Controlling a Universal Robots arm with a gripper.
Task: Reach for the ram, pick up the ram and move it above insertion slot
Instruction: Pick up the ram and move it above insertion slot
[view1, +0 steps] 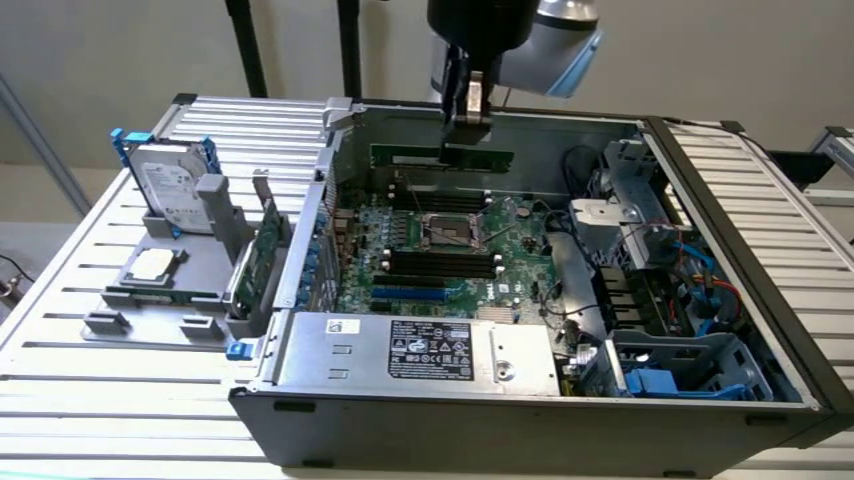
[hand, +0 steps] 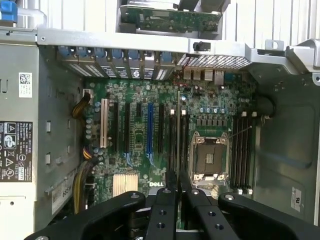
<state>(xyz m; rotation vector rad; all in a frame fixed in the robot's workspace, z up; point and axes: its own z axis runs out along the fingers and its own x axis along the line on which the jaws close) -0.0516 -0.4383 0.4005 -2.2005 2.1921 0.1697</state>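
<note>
- The gripper hangs over the open computer case, its fingers clenched on the ram.
- The ram is a long, thin green stick, held level by its upper edge, lifted clear of the motherboard.
- In the wrist view the ram shows edge-on as a thin line running out from between the two fingers, over the board.
- There the ram lies beside the CPU socket, on the side toward the long black slots; a second bank of slots sits on the socket's other side.
- In the exterior view the CPU socket is in the middle of the board, with black slots on its near side and more on its far side.
- A silver power supply with a black label fills the near corner of the case.
- Blue-tabbed drive bays and cables crowd the exterior view's right side of the case.
- On the slatted surface, at the exterior view's left, a hard drive stands upright in a grey holder.
- A green expansion card stands just beside the case's outer wall.
</note>
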